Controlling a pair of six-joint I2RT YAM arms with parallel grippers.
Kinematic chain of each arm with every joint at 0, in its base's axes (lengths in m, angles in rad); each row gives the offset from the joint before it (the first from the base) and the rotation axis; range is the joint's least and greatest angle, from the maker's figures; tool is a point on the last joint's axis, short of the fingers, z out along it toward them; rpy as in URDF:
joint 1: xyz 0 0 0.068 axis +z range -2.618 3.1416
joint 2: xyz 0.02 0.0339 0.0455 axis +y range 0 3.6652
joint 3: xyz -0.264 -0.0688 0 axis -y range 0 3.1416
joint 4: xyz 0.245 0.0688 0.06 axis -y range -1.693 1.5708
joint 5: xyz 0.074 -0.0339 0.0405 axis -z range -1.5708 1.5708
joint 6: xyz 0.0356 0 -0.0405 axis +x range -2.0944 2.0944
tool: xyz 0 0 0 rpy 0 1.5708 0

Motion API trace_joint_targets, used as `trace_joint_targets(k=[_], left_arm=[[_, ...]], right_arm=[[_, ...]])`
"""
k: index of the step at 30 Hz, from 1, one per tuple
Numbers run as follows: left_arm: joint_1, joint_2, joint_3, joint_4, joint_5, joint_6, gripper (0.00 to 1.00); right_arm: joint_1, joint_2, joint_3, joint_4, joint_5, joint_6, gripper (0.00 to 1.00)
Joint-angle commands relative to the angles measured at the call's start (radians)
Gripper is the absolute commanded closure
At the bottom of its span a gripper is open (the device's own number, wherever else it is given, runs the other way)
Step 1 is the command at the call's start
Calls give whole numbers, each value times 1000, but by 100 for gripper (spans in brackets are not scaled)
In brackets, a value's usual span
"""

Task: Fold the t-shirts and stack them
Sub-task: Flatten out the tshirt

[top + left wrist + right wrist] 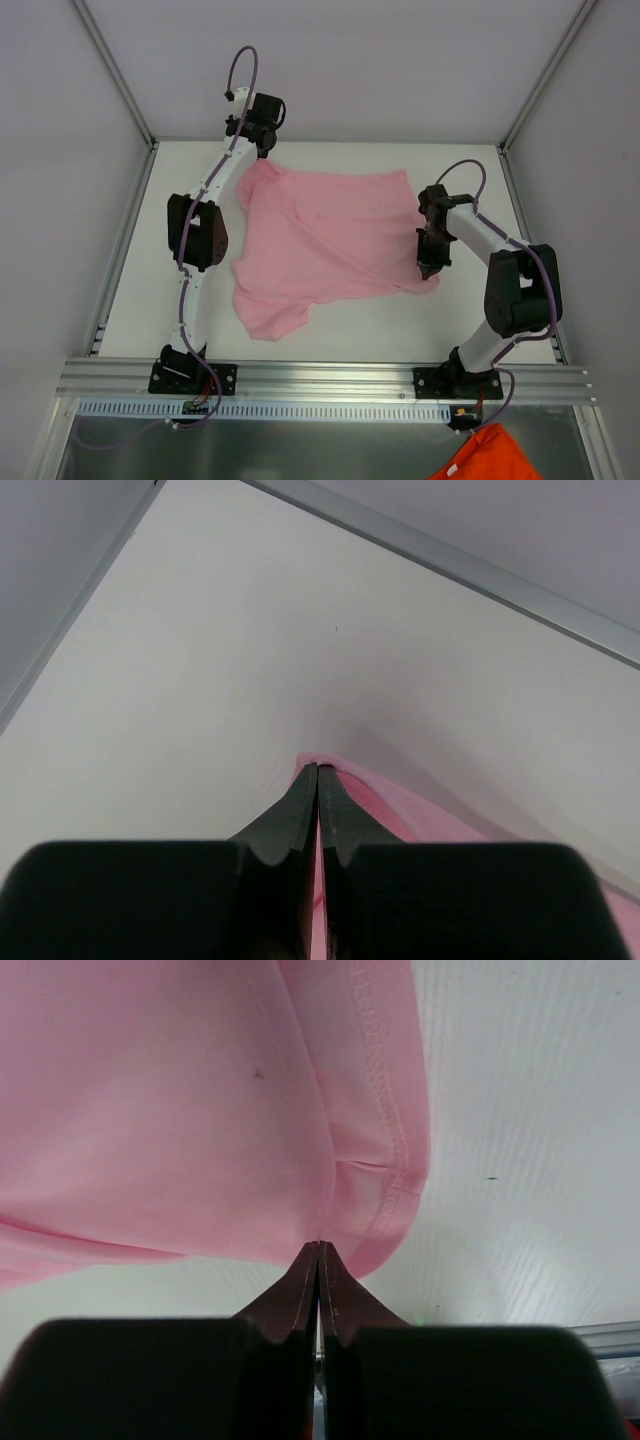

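A pink t-shirt [325, 240] lies rumpled on the white table [350, 160]. The left gripper [318, 772] is clenched, apparently pinching its far-left corner. The right gripper [319, 1248] is clenched on its near-right hem.

Overhead camera looks down; both wrist cameras closely share the t-shirt [330, 240].

I read the t-shirt [330, 240] as plain light pink with no print. The right wrist view shows one small dark speck [258, 1073] near its stitched hem. The table [350, 345] under the t-shirt is white. Beside the t-shirt, the left arm [188, 300] and right arm [488, 235] are white with black joints and purple cables [237, 70]. The left gripper [318, 770] and right gripper [320, 1247] are black. Nearer than the t-shirt, the rail [320, 378] is silver and a cloth [490, 458] is bright orange.
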Motion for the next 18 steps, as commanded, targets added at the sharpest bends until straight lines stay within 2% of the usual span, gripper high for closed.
trace_joint_targets(k=[1, 11, 18], left_arm=[[-6, -92, -6, 16, -30, 12, 100], [-7, -107, -22, 27, -40, 29, 100], [-7, -113, -38, 32, -43, 35, 100]], right_arm=[[4, -23, 42, -11, 91, 27, 99], [4, -20, 131, -59, 394, 103, 99], [3, 10, 143, -33, 470, 106, 99]])
